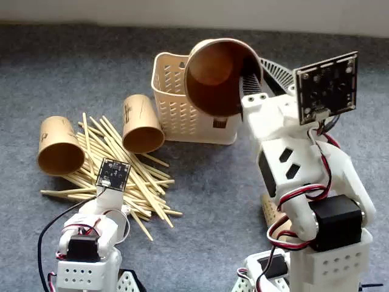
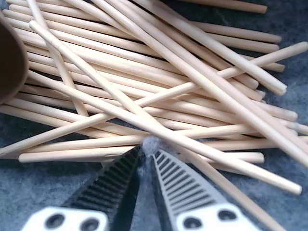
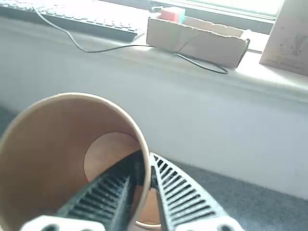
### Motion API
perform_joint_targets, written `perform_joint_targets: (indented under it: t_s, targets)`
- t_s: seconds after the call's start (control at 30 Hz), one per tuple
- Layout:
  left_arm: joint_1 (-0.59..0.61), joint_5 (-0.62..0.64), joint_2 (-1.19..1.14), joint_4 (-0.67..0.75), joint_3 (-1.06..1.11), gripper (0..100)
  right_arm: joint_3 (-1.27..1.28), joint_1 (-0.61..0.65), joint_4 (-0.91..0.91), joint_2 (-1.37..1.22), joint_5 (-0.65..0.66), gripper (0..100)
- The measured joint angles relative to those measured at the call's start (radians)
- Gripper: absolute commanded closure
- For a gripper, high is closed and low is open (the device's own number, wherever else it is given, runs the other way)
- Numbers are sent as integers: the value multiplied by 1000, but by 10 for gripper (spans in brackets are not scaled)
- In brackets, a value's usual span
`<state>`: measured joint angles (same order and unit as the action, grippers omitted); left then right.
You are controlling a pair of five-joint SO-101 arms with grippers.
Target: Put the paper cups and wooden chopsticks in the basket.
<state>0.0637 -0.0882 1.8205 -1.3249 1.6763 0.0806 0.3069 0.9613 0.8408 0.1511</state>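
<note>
My right gripper (image 3: 147,161) is shut on the rim of a brown paper cup (image 3: 62,154), one finger inside and one outside. In the high view this cup (image 1: 219,76) hangs tilted, mouth toward the camera, above the cream slotted basket (image 1: 173,106). Two more paper cups lie on their sides on the grey carpet, one (image 1: 143,125) beside the basket and one (image 1: 59,146) further left. Wooden chopsticks (image 1: 121,173) lie in a loose pile between them. My left gripper (image 2: 147,149) is shut at the pile's near edge, its tips touching the chopsticks (image 2: 159,82), with nothing held.
A cream perforated piece (image 1: 267,210) lies by the right arm's base. A paper cup's edge (image 2: 9,57) borders the pile. A keyboard (image 3: 72,17) and a cardboard box (image 3: 197,36) rest on a ledge beyond a white wall.
</note>
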Motion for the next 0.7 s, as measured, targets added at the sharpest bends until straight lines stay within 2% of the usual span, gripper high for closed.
perform_joint_targets:
  t_s: [0.3, 0.7]
  targets:
    - [0, 0, 0, 0, 0, 984, 224, -66, -247, -3, -21, 992]
    - [0, 0, 0, 0, 0, 984, 445, -68, -391, -5, -21, 992]
